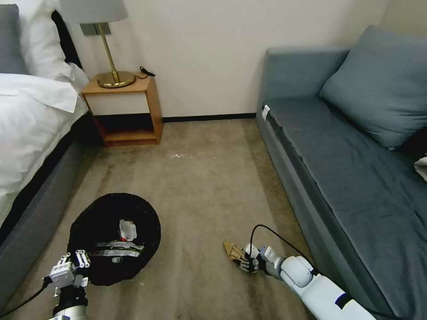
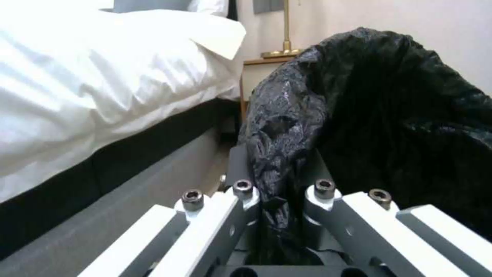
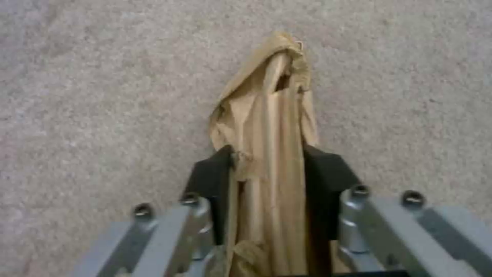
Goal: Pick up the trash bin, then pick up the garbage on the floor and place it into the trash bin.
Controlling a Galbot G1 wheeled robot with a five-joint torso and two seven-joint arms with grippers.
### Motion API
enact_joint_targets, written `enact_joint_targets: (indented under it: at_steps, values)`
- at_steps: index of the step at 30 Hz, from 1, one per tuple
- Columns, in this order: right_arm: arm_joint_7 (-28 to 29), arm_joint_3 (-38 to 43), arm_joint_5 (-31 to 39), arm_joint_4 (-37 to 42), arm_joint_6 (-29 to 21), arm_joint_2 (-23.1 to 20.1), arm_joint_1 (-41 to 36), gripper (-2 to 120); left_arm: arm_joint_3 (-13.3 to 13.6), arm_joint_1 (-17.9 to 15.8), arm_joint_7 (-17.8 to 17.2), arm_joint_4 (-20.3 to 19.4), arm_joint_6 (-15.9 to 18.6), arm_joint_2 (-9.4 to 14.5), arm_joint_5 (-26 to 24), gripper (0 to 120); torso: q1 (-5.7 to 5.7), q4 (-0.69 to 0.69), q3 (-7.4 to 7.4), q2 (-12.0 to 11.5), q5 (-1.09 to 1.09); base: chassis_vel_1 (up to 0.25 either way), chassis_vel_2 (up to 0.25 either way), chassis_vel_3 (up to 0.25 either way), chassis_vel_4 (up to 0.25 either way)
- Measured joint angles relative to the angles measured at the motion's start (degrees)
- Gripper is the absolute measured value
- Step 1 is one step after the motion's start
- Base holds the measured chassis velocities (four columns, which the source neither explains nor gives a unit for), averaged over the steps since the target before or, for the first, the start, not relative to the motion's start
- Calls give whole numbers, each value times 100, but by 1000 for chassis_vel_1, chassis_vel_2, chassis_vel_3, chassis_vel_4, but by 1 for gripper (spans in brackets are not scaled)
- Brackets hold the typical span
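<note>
On the carpet: right gripper (image 1: pixel 243 263) closing on the tan paper wad (image 1: pixel 233 251), beside the sofa (image 1: pixel 356 178).
Left side: left gripper (image 1: pixel 78 261) clamped on the trash bin (image 1: pixel 114 238) rim.
Head view: litter inside the bin.
Left wrist view: bag (image 2: pixel 287 127) between its fingers, bed (image 2: pixel 102 84) close.

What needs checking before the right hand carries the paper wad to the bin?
1. Right hand shut on the tan paper wad: not yet.
2. Left hand clamped on the trash bin liner edge: ok.
3. Bin mouth open toward the wad: ok.
4. Room left inside above the earlier litter: ok.
5. Carpet between wad and bin free of obstacles: ok.
6. Wad lifted off the floor: cannot tell.
</note>
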Motion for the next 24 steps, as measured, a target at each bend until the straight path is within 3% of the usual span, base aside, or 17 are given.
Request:
enact_joint_targets:
  at_steps: [8,17,20,22,24]
  values:
    - [-112,113,-46,-98,390,10,22,2,41,2,1,-42,5,-52,83,6,0,0,0,0,-1,0,0,0,0]
    - [-109,163,96,-174,808,27,131,0,59,8,2,-175,60,-41,110,6,0,0,0,0,-1,0,0,0,0]
    - [34,77,700,-131,1310,118,309,0,59,5,1,-265,111,-13,96,6,0,-2,1,0,-2,0,0,0,0]
    - [101,32,824,-88,1370,135,343,0,60,2,0,-265,113,-12,95,6,0,-2,1,0,-1,0,0,0,0]
    - [685,-396,1872,461,1490,219,530,0,63,-34,-5,-229,117,-18,79,6,0,0,1,0,-1,0,0,0,0]
